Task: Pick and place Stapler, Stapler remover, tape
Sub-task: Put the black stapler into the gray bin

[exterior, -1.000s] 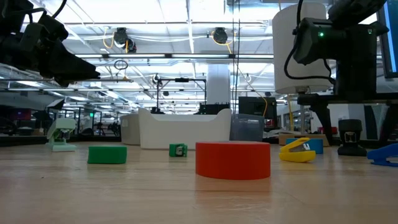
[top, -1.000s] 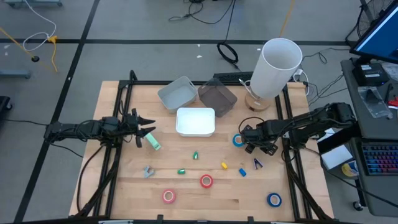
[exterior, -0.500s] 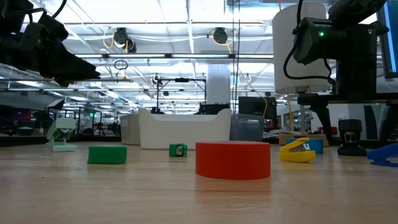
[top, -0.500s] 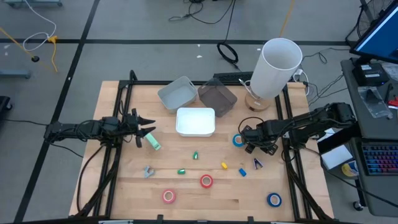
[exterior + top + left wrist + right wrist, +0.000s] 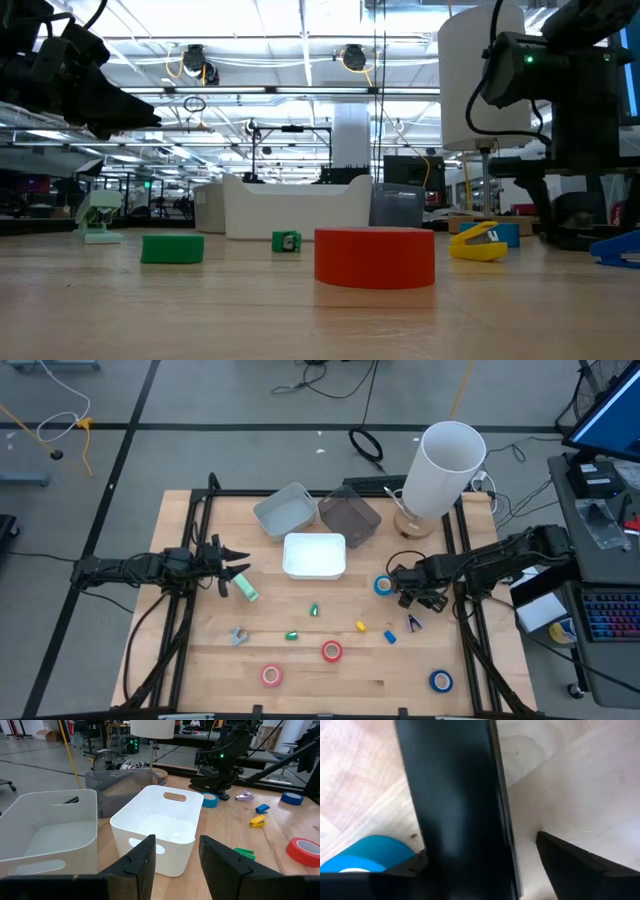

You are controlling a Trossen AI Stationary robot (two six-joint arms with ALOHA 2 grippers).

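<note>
My left gripper [image 5: 236, 568] hovers open over the table's left part, just beside the mint-green stapler [image 5: 246, 590] that lies flat on the wood. In its wrist view the open fingers [image 5: 175, 857] frame the white bin [image 5: 160, 827]. My right gripper [image 5: 412, 598] is low over the table's right part, open, next to a blue tape roll [image 5: 384, 586] that shows in its wrist view [image 5: 360, 857]. A blue stapler remover [image 5: 413, 623] and a grey one [image 5: 238, 635] lie on the table. Red [image 5: 332, 651], pink [image 5: 271, 676] and blue [image 5: 441, 681] tape rolls lie flat near the near edge.
A pale grey bin [image 5: 285, 510] and a dark bin [image 5: 350, 515] stand behind the white bin [image 5: 315, 556]. A tall white cylinder [image 5: 445, 470] stands at the far right. Small green [image 5: 314, 609], yellow [image 5: 361, 626] and blue [image 5: 390, 637] clips are scattered mid-table. Black frame rails [image 5: 462, 610] run along both sides.
My right gripper has dropped a little lower, still beside the blue tape roll. In the low view its dark finger no longer stands where it did. Nothing on the table has moved.
</note>
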